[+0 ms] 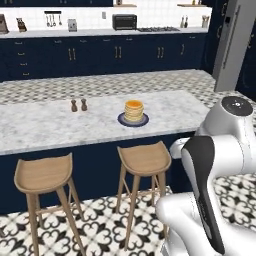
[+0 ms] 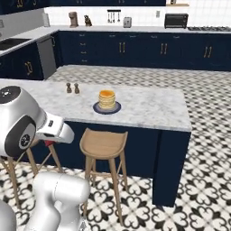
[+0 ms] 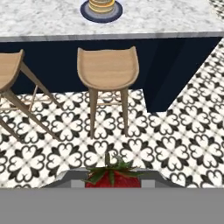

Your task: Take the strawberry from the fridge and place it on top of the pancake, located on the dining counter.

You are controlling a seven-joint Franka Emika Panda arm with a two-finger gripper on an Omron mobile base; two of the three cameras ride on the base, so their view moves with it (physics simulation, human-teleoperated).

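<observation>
A: Claw [image 3: 113, 183] state?
B: Clamped on the strawberry [image 3: 113, 178], held low over the patterned floor, near the stool [image 3: 107, 70].
A: Pancake [image 1: 134, 110]?
B: Seen on the worktop [image 1: 60, 125], well apart.

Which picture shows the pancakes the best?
The left base view: the pancakes sit whole on their plate, near the middle. The right base view shows the whole stack too, a bit smaller. The hand view cuts them off at its top edge.
</observation>
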